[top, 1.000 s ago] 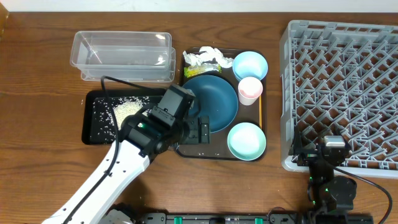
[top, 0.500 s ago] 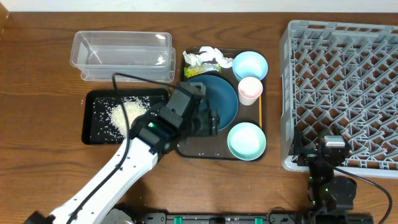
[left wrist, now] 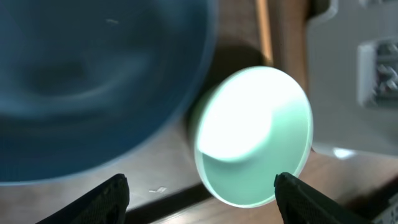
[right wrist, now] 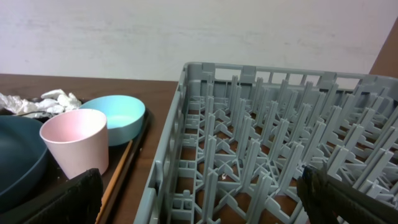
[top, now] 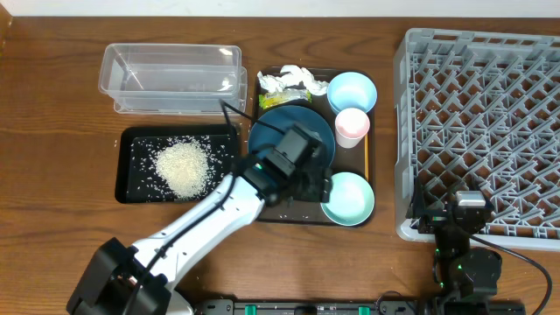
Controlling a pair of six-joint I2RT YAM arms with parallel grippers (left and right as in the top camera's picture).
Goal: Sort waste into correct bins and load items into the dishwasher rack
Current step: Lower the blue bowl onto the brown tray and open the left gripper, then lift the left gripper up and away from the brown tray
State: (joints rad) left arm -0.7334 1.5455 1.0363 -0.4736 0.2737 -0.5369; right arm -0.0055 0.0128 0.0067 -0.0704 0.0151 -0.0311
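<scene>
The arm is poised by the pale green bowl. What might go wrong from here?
The open left pincer is off-centre over the pale mint round bowl, so closing might push it instead of gripping its rim. The large dark blue plate lies close beside the bowl; a finger might catch its edge.

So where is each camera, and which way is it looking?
Overhead: high up, looking straight down at the dishwasher rack and the left arm.
Left wrist: on that arm, looking down through the open left gripper at the mint bowl.
Right wrist: low beside the rack, facing across it, with the right gripper along the bottom edge.
Shared: overhead shows that mint bowl too.
</scene>
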